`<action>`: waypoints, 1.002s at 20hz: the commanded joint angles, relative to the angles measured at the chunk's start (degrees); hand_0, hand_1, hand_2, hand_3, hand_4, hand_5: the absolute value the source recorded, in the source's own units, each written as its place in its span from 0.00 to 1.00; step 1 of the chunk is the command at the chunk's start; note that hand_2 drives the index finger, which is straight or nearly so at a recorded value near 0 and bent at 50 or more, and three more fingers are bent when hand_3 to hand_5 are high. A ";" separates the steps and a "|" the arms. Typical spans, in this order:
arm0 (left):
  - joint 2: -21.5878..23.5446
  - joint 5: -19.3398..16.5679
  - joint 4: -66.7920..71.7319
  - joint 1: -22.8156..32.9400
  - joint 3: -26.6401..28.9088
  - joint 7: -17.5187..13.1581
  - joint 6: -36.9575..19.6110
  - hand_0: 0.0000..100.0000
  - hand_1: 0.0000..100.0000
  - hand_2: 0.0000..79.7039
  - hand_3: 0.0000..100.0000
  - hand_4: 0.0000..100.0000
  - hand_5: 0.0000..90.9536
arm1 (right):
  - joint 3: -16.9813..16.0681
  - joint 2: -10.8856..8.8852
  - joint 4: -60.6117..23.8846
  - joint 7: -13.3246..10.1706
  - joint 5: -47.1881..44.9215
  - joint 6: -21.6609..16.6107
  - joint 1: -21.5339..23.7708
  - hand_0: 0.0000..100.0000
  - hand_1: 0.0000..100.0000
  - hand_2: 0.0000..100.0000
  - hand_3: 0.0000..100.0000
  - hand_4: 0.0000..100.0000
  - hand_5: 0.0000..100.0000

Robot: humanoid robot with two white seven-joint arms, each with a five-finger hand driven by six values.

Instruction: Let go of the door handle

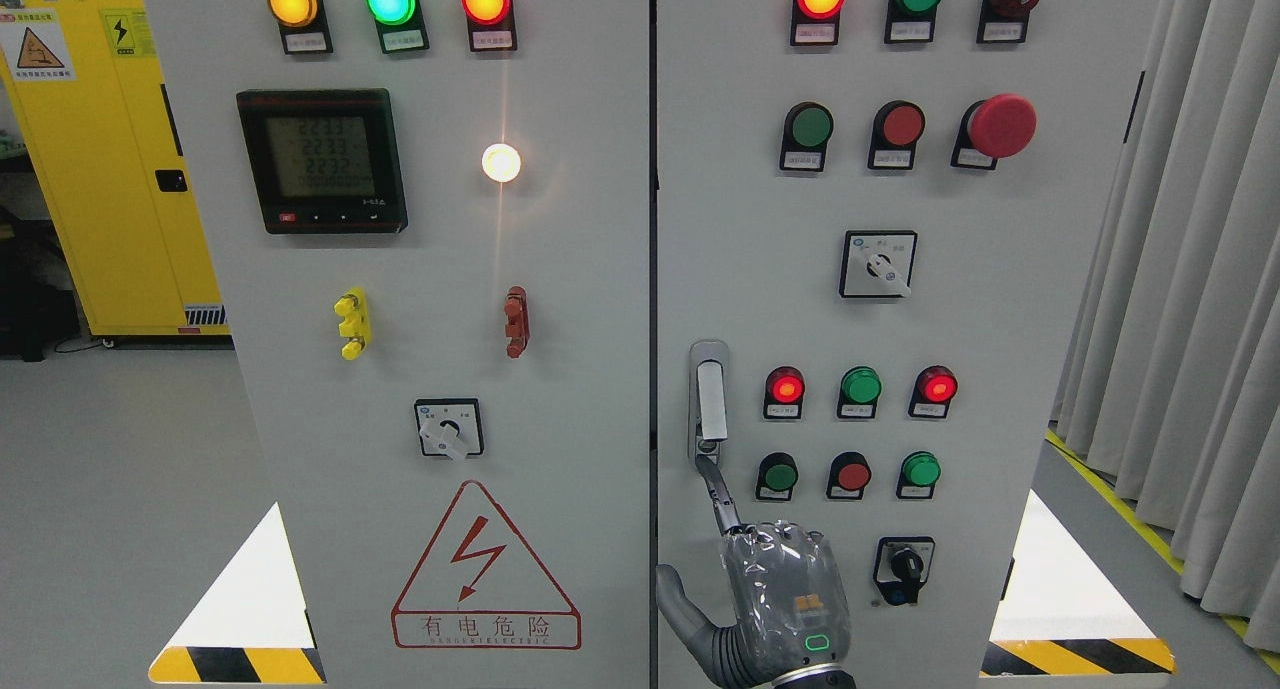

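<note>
The silver door handle point(710, 401) stands upright in its plate at the left edge of the right cabinet door point(1000, 369). My right hand point(785, 599) comes up from the bottom edge just below it, with its back toward the camera. Its index finger point(722, 494) points up and its tip meets the lower end of the handle plate. The thumb is spread to the left and the other fingers are bent at the knuckles. The hand grips nothing. The left hand is out of view.
The right door carries lamps, push buttons, a red mushroom button point(1002, 125) and a black key switch point(905, 567) close to my hand. The left door point(600, 369) has a meter point(322, 159) and a warning triangle. A yellow cabinet point(110, 169) stands at the left, curtains point(1190, 269) at the right.
</note>
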 commanded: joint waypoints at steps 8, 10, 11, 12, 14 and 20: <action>0.00 0.00 0.00 0.00 -0.01 0.00 0.04 0.12 0.56 0.00 0.00 0.00 0.00 | 0.23 -0.04 -2.71 -0.40 -0.07 -0.26 0.85 0.48 0.31 0.08 1.00 1.00 1.00; 0.00 0.00 0.00 0.00 -0.01 0.00 0.04 0.12 0.56 0.00 0.00 0.00 0.00 | 0.06 -0.12 -2.97 -0.66 -0.07 -0.35 1.03 0.48 0.31 0.15 1.00 1.00 1.00; 0.00 0.00 0.00 0.00 -0.01 0.00 0.04 0.12 0.56 0.00 0.00 0.00 0.00 | 0.06 -0.12 -2.97 -0.75 -0.07 -0.43 1.12 0.48 0.31 0.18 1.00 1.00 1.00; 0.00 0.00 0.00 0.00 -0.01 0.00 0.04 0.12 0.56 0.00 0.00 0.00 0.00 | -0.12 -0.12 -2.97 -0.84 -0.07 -0.52 1.29 0.48 0.31 0.21 1.00 1.00 1.00; 0.00 0.00 0.00 0.00 -0.01 0.00 0.04 0.12 0.56 0.00 0.00 0.00 0.00 | -0.29 -0.30 -3.32 -0.84 -0.16 -0.61 1.38 0.49 0.31 0.32 1.00 1.00 1.00; 0.00 0.00 0.00 0.00 -0.01 0.00 0.04 0.12 0.56 0.00 0.00 0.00 0.00 | -1.08 -0.65 -5.96 -0.40 -0.25 -1.84 2.79 0.59 0.34 0.54 0.92 0.90 0.95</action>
